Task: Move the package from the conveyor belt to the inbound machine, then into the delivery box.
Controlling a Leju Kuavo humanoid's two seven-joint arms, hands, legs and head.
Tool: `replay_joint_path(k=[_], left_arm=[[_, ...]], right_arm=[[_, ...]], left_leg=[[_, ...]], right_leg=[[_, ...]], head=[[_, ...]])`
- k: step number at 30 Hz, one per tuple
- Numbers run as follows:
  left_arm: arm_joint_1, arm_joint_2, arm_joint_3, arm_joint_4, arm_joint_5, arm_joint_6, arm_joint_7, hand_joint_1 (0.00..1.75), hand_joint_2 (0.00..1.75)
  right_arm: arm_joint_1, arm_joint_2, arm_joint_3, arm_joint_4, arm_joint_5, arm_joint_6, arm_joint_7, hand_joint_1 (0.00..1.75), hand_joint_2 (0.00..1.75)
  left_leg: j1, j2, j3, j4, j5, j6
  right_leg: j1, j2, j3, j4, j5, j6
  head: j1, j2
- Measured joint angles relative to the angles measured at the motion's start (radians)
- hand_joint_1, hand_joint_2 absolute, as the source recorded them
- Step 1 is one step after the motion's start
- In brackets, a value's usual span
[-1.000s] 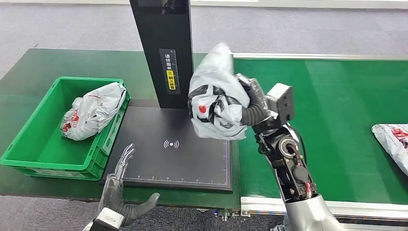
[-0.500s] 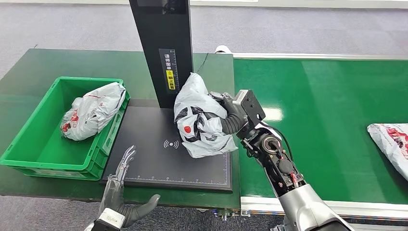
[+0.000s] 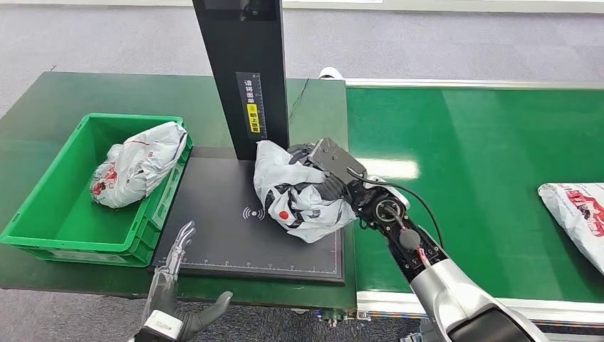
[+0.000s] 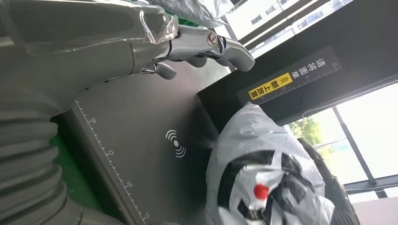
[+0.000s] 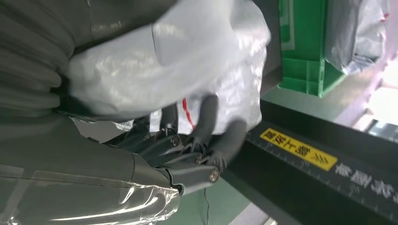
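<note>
Package: a crumpled grey bag (image 3: 295, 196) with black marks and a red dot is seen on the right part of the black pad; it is touching the pad and is just beside the foot of the black post; it is also seen from the left wrist (image 4: 267, 178) and from the right wrist (image 5: 187, 65)

Right hand: the right hand (image 3: 329, 178) is wrapped around the right side of the package; the dark fingers (image 5: 206, 117) are curled over the bag, so the bag is held

Left hand: the left hand (image 3: 174, 292) is held at the near edge of the pad, on the left; the fingers (image 4: 225, 44) are spread apart and nothing is held

Inbound machine: a flat black pad (image 3: 228, 235) with a white wave sign and ruler marks along its edges is laid on the bench; a tall black post (image 3: 242, 71) with a yellow label is stood at its back

Delivery box: a green box (image 3: 43, 214) is set just left of the pad; another grey bag (image 3: 135, 171) is lying inside it, leaning on the right wall

Conveyor belt: the green belt (image 3: 484, 178) is seen on the right; one more bag (image 3: 577, 214) is lying at its far right edge, well apart from the hand

Bench: the dark green bench (image 3: 71, 92) is under the box and the pad
</note>
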Motion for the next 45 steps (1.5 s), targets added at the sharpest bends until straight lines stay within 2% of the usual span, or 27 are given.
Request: replay_joint_path(k=[7, 17, 20, 25, 28, 37, 45], left_arm=[[-0.006, 0.0, 0.002, 0.0, 0.008, -0.003, 0.002, 0.0, 1.75], [-0.01, 0.0, 0.003, 0.0, 0.01, -0.003, 0.002, 0.0, 1.75], [-0.01, 0.0, 0.003, 0.0, 0.011, -0.003, 0.001, 0.0, 1.75], [-0.01, 0.002, 0.004, 0.0, 0.023, -0.003, -0.012, 0.0, 1.75], [-0.01, 0.003, 0.007, 0.002, 0.03, -0.002, -0.021, 0.0, 1.75], [-0.009, 0.011, 0.009, 0.004, 0.04, 0.01, -0.034, 0.0, 1.75], [-0.009, 0.011, 0.009, 0.004, 0.037, 0.015, -0.034, 0.0, 1.75]], right_arm=[[0.001, -0.03, -0.02, 0.014, -0.07, 0.037, -0.021, 0.0, 1.75], [0.001, -0.034, -0.035, 0.018, -0.082, 0.032, -0.038, 0.0, 1.75], [0.006, -0.033, -0.044, 0.018, -0.108, 0.023, -0.067, 0.0, 1.75], [0.035, -0.027, -0.096, -0.009, -0.219, -0.005, -0.173, 0.0, 1.75], [0.065, -0.023, -0.135, -0.045, -0.293, -0.01, -0.203, 0.0, 1.75], [0.18, -0.017, -0.261, -0.169, -0.577, 0.051, -0.193, 0.0, 1.75], [0.226, -0.016, -0.313, -0.225, -0.618, 0.059, -0.179, 0.0, 1.75]], left_leg=[[0.0, 0.0, 0.0, 0.0, 0.0, 0.0], [0.0, 0.0, 0.0, 0.0, 0.0, 0.0], [0.0, 0.0, 0.0, 0.0, 0.0, 0.0], [0.0, 0.0, 0.0, 0.0, 0.0, 0.0], [0.0, 0.0, 0.0, 0.0, 0.0, 0.0], [0.0, 0.0, 0.0, 0.0, 0.0, 0.0], [0.0, 0.0, 0.0, 0.0, 0.0, 0.0]], right_leg=[[0.0, 0.0, 0.0, 0.0, 0.0, 0.0], [0.0, 0.0, 0.0, 0.0, 0.0, 0.0], [0.0, 0.0, 0.0, 0.0, 0.0, 0.0], [0.0, 0.0, 0.0, 0.0, 0.0, 0.0], [0.0, 0.0, 0.0, 0.0, 0.0, 0.0], [0.0, 0.0, 0.0, 0.0, 0.0, 0.0], [0.0, 0.0, 0.0, 0.0, 0.0, 0.0]], head=[[0.0, 0.0], [0.0, 0.0], [0.0, 0.0], [0.0, 0.0], [0.0, 0.0], [0.0, 0.0], [0.0, 0.0]])
